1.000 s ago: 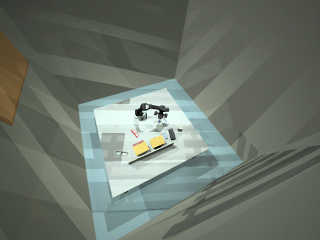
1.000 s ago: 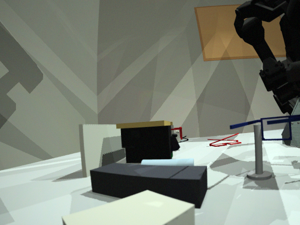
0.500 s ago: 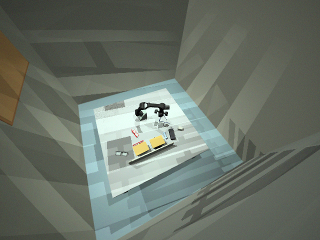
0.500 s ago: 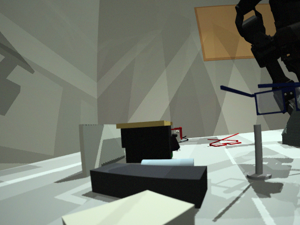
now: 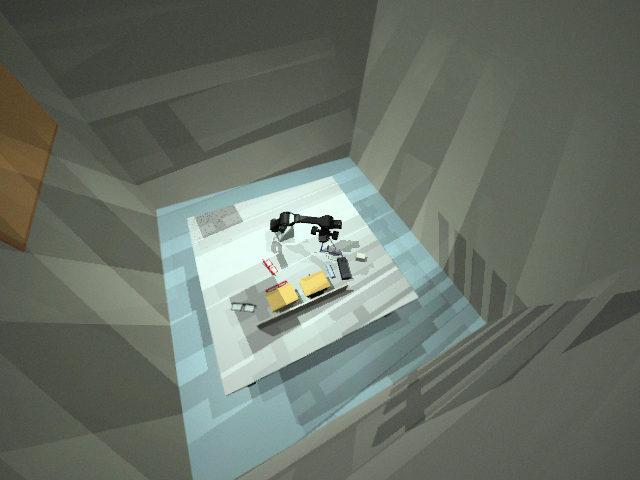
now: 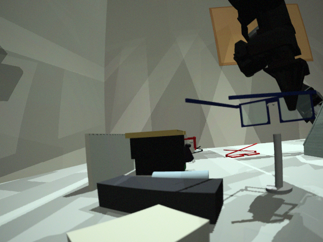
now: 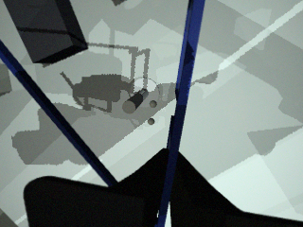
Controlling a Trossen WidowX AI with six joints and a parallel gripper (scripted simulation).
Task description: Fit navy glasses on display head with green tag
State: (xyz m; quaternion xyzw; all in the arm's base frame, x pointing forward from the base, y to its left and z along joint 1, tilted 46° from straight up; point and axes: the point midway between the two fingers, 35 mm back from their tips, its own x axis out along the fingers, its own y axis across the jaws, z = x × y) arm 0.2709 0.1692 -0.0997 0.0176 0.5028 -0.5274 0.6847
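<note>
The navy glasses [image 6: 273, 99] [image 7: 183, 101] hang in the air with temples spread open, lenses upright and slightly tilted in the exterior view. My gripper [image 6: 291, 106] [image 5: 323, 239] is shut on their front frame, near one lens. They are above and away from both heads. The nearer head [image 5: 314, 283] [image 6: 157, 153] has a yellow top, a black side and no glasses visible; a green patch [image 6: 185, 166] shows low at its front edge. The other head [image 5: 281, 297] has red glasses [image 5: 276, 286] at its face and is mostly hidden in the exterior view.
A grey post [image 6: 278, 159] [image 7: 134, 101] stands below the held glasses. A dark case [image 5: 344, 268] [image 6: 159, 186], light blue cylinder [image 5: 330, 270] [image 6: 179, 174] and cream block [image 5: 360, 256] [image 6: 141, 224] lie near. Red glasses [image 5: 269, 266] and dark glasses [image 5: 242, 307] lie apart. A panel [image 5: 302, 306] stands behind the heads.
</note>
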